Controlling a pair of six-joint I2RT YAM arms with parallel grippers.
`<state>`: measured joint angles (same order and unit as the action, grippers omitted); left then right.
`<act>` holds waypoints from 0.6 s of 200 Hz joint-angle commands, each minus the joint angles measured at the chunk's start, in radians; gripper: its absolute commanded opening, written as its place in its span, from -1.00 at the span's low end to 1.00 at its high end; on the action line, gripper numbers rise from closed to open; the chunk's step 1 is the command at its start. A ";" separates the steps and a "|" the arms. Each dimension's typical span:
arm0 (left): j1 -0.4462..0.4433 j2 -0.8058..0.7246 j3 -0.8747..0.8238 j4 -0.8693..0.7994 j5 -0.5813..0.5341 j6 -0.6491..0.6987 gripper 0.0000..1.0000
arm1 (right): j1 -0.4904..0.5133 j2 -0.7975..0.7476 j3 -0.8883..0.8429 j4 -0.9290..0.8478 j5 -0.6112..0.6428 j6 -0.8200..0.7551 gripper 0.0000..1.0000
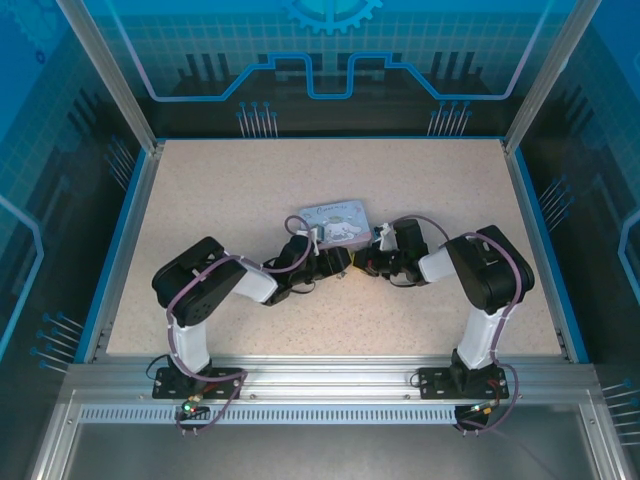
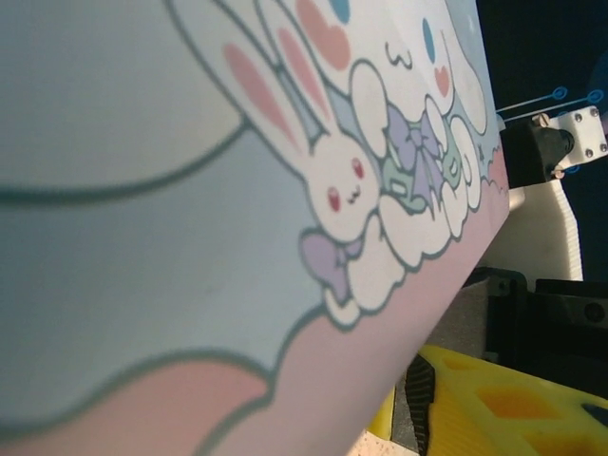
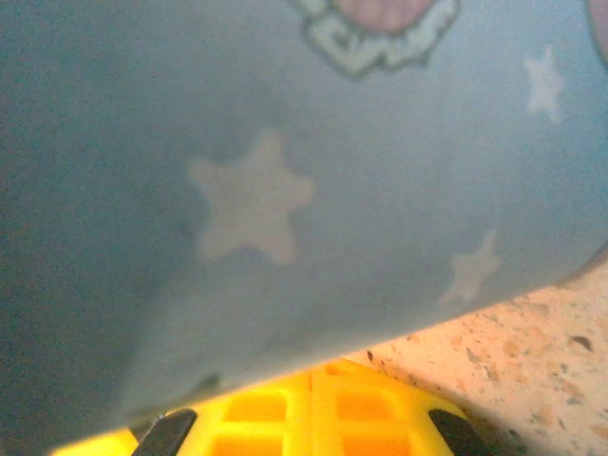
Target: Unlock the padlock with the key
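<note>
The pale blue cartoon tin [image 1: 337, 222] lies at the table's middle, and both grippers meet at its near edge. My left gripper [image 1: 333, 258] is at the tin's near left side. In the left wrist view the tin's bunny lid [image 2: 237, 237] sits very close, with one yellow finger [image 2: 494, 399] showing past its lower right edge; the other finger is covered. My right gripper [image 1: 379, 257] is at the tin's near right corner. Its yellow fingers [image 3: 256, 418] are pressed together under the starred tin wall [image 3: 285, 190]. The padlock and the key can't be clearly made out.
Speckled beige tabletop [image 1: 250, 180] lies all round the tin, bounded by a blue rim [image 1: 135, 220] and metal posts. In the left wrist view the right arm's white and black parts [image 2: 546, 237] stand just beyond the tin. Bare table [image 3: 541, 351] shows beside the right fingers.
</note>
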<state>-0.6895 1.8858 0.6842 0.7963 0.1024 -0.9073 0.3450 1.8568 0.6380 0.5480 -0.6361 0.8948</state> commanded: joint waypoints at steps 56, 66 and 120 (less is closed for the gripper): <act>-0.010 0.077 0.027 -0.151 -0.003 0.085 -0.16 | 0.003 0.044 0.034 -0.005 -0.003 0.024 -0.87; -0.011 0.081 0.030 -0.151 -0.004 0.085 -0.20 | 0.003 0.044 0.037 -0.003 -0.004 0.025 -0.87; -0.012 0.100 0.051 -0.163 -0.001 0.085 -0.51 | 0.004 0.042 0.039 -0.001 -0.004 0.032 -0.86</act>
<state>-0.6910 1.9266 0.7307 0.7628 0.0933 -0.8188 0.3450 1.8744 0.6586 0.5468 -0.6434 0.9257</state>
